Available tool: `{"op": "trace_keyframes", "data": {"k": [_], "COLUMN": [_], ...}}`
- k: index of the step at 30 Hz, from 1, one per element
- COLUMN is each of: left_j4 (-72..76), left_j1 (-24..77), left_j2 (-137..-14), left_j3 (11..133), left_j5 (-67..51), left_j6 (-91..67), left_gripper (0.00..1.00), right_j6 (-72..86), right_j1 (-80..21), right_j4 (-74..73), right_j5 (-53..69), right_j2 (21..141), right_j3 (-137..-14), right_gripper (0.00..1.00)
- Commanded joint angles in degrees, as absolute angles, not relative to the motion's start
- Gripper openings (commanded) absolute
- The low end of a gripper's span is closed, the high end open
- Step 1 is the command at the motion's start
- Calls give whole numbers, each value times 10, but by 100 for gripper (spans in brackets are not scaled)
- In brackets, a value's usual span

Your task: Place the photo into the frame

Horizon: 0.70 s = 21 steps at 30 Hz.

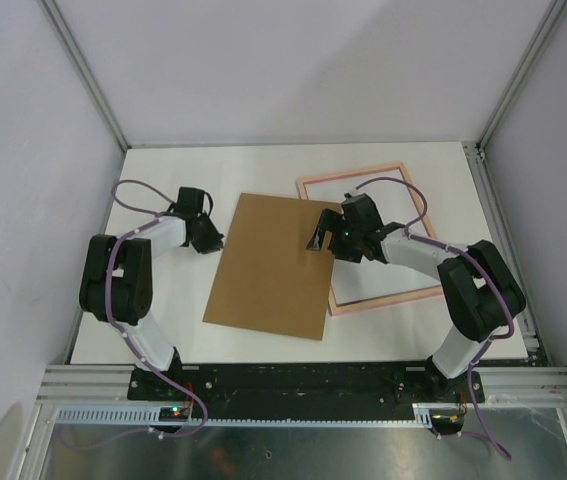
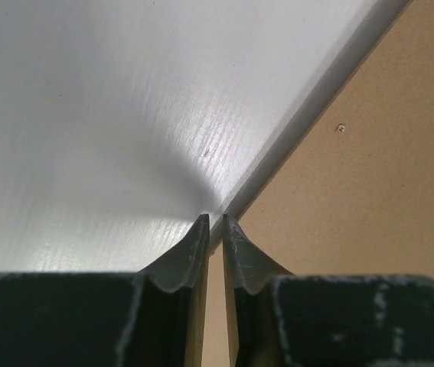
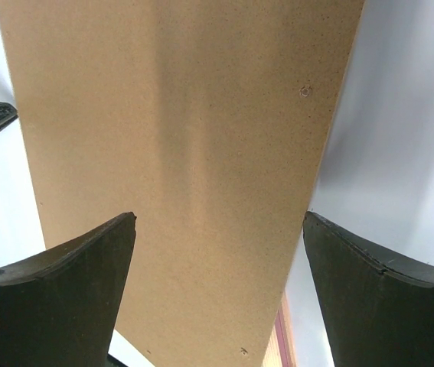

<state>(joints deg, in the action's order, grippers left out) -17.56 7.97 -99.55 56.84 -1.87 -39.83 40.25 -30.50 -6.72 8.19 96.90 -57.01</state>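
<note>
A plain brown backing board (image 1: 268, 265) lies tilted in the middle of the table, its right edge over the left rail of the pale pink frame (image 1: 363, 175). The photo is hidden. My left gripper (image 1: 206, 238) is at the board's left edge. In the left wrist view its jaws (image 2: 215, 218) are almost closed, with the tips at the board edge (image 2: 339, 191). My right gripper (image 1: 319, 240) is open wide above the board's right part. The right wrist view (image 3: 220, 218) shows the board (image 3: 186, 153) between its fingers and a strip of the frame (image 3: 282, 344) below.
The white table (image 1: 163, 180) is walled by grey panels on the left, back and right. The frame's right half lies under my right arm. Both arm bases sit on the black rail at the near edge.
</note>
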Motion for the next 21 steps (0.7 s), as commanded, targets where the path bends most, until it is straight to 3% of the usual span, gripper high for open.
{"op": "trace_keyframes", "data": {"k": [1,21], "left_j4": [-190,-199], "left_j1": [77,36], "left_j2": [-981,-997], "left_j3": [597,615], "left_j5": [-95,-60], "left_j6": [-375,-322], "left_gripper": [18,24], "right_j6": [408,412], "right_j1": [-302,-289], "right_j4": [-18,3], "right_j5": [104,92], "right_j2": [939,929], "right_j3": [-556,-522], "right_gripper": [94,94]}}
